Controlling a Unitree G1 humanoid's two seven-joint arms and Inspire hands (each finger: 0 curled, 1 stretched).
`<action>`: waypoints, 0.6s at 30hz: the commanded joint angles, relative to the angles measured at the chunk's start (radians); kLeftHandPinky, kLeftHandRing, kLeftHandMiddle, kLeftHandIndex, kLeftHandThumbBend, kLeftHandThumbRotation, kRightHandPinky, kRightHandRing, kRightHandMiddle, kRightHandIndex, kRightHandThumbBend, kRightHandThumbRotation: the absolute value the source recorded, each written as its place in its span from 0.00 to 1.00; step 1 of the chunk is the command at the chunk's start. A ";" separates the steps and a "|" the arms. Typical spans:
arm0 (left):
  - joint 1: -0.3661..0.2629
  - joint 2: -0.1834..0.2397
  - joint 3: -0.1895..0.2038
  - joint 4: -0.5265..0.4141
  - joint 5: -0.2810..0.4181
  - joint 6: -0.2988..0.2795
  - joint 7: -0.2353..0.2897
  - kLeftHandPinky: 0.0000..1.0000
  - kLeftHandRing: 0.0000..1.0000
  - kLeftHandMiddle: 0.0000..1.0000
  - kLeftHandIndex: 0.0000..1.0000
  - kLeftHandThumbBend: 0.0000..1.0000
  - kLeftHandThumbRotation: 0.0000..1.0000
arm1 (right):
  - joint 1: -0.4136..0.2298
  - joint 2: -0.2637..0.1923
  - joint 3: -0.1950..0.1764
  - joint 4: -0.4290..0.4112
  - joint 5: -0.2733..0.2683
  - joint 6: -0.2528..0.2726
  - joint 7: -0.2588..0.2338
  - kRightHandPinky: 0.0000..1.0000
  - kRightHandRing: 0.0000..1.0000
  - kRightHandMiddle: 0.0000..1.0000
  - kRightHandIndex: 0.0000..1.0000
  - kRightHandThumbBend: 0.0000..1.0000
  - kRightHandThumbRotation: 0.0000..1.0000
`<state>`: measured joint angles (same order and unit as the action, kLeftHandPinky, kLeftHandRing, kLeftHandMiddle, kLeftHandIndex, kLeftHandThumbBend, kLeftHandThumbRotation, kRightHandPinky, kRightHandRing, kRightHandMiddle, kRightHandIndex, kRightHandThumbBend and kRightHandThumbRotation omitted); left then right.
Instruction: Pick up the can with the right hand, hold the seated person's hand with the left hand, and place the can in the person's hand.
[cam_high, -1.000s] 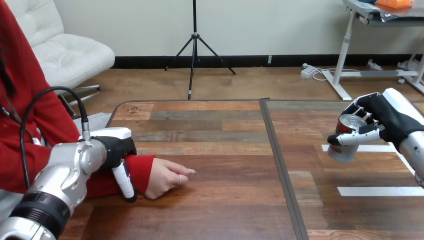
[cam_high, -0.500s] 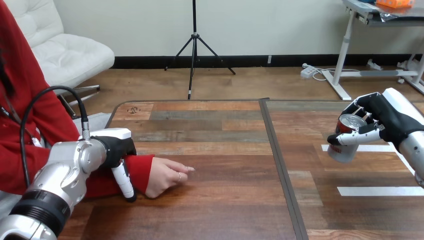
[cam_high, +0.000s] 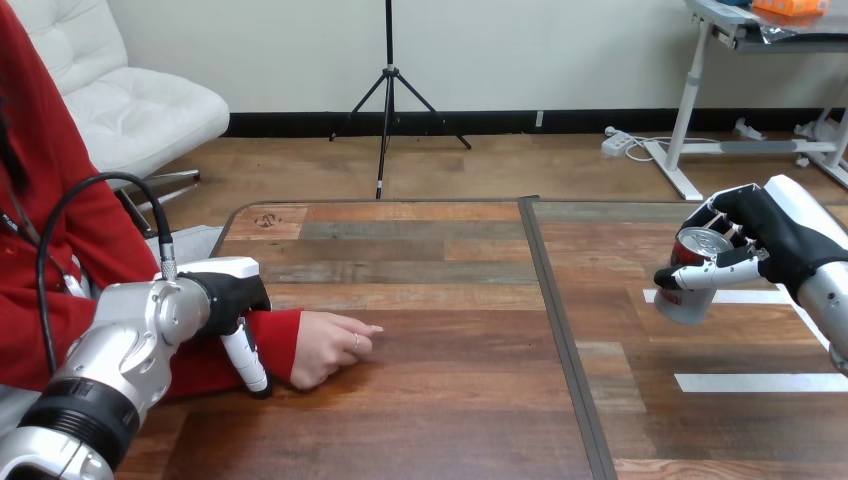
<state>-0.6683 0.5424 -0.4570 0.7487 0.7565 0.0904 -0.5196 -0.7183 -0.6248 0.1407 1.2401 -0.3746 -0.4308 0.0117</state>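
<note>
A red and silver can (cam_high: 690, 285) hangs tilted above the table's right part, with my right hand (cam_high: 778, 238) shut on it, thumb across its front. At the left, the person's hand (cam_high: 325, 347) lies on the wood, loosely closed, one finger pointing right. My left hand (cam_high: 236, 296) sits over the red sleeve at the person's wrist. Its thumb (cam_high: 246, 362) curls down the near side of the sleeve to the table, and its other fingers are hidden behind the wrist. About half the table's width separates the can from the person's hand.
A dark seam (cam_high: 562, 330) runs front to back across the wooden table (cam_high: 430, 400), between the person's hand and the can. White tape strips (cam_high: 760, 382) lie on the right part, under and in front of the can.
The person's hand and my left hand on the wrist have shifted slightly to the left. The can and my right hand have stayed in place.
</note>
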 joint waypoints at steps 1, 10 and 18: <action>-0.015 -0.002 -0.031 0.027 0.011 -0.016 0.009 0.24 0.34 0.45 0.53 0.64 0.00 | -0.090 -0.022 -0.035 -0.062 0.030 -0.021 -0.023 0.35 0.37 0.43 0.49 0.70 0.00; -0.009 0.000 -0.020 0.024 0.004 -0.025 0.029 0.24 0.33 0.44 0.52 0.63 0.00 | -0.091 -0.024 -0.031 -0.060 0.035 -0.020 -0.022 0.35 0.37 0.43 0.49 0.70 0.00; -0.003 0.003 -0.010 0.017 -0.008 -0.025 0.047 0.22 0.30 0.41 0.49 0.63 0.00 | -0.091 -0.023 -0.031 -0.057 0.038 -0.021 -0.027 0.34 0.37 0.43 0.49 0.70 0.00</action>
<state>-0.6682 0.5437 -0.4567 0.7587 0.7494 0.0729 -0.4966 -0.7183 -0.6250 0.1404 1.2402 -0.3590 -0.4310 0.0117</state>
